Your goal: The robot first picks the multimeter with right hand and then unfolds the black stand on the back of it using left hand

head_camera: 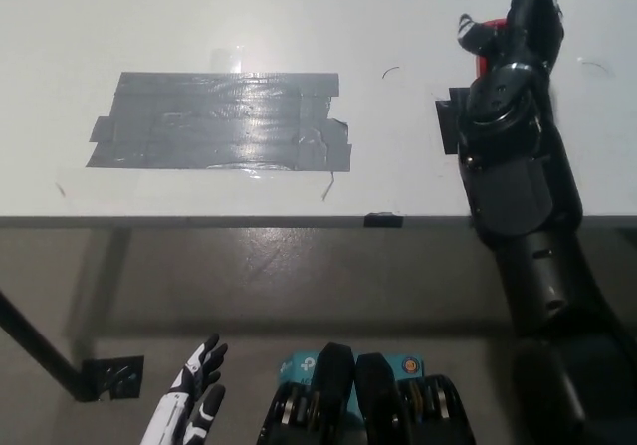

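The multimeter (486, 52) lies on the white table (299, 17) at the far right. Only a thin strip of its red casing shows, since my black right arm covers the rest. My right hand (513, 22) is spread over its upper part, open, with the thumb standing off to the left of the red edge. I cannot see any contact between hand and casing. The black stand on the back is hidden. My white left hand (194, 400) rests low at the bottom left, below the table's front edge, open and holding nothing.
A wide patch of grey tape (219, 121) is stuck to the table's middle left. A small black patch (451, 124) lies just left of the multimeter. The table's front edge (249, 222) crosses the picture, and below it are the floor, a slanted black table leg (35, 350) and its bracket (111, 377).
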### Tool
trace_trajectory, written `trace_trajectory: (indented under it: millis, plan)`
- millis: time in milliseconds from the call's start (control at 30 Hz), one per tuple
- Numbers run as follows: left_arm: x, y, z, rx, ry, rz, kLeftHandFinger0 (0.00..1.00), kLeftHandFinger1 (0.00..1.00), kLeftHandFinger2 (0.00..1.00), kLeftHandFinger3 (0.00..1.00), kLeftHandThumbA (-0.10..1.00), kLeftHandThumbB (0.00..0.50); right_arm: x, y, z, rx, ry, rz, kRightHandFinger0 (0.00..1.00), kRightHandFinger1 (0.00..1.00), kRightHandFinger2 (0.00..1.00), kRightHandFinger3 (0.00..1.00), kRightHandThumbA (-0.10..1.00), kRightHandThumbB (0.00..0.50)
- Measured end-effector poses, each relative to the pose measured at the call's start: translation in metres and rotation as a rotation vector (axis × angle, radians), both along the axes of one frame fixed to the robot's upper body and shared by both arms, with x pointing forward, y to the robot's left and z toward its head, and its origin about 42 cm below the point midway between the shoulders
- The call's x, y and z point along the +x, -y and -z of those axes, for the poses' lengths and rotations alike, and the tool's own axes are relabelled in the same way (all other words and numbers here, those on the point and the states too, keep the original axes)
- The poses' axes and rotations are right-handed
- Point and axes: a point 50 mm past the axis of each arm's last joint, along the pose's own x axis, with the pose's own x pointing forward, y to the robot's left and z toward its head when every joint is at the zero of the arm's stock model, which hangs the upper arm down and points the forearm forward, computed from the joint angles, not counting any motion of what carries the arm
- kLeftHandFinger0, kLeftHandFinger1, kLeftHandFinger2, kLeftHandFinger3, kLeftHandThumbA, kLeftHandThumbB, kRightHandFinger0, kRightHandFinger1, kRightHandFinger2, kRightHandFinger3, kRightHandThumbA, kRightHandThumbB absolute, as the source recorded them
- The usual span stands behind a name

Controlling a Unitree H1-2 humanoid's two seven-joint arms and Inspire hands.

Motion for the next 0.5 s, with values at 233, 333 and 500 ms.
trace_trajectory:
  millis: [233,333,500]
  plan:
    - [0.000,-0.001,0.000,0.002,0.002,0.000,1.00,1.00,1.00,1.00,0.94,0.195,0.003,0.013,-0.001,-0.056,0.012,0.041,1.00,1.00,1.00,1.00,0.77,0.500]
    - [0.000,-0.001,0.000,0.004,0.002,0.000,1.00,1.00,1.00,1.00,0.94,0.195,0.003,0.012,-0.003,-0.075,0.022,0.042,1.00,1.00,1.00,1.00,0.78,0.500]
    - [0.001,-0.002,-0.001,0.007,0.003,0.001,1.00,1.00,1.00,1.00,0.94,0.197,0.003,0.010,-0.006,-0.091,0.032,0.038,1.00,1.00,1.00,1.00,0.87,0.500]
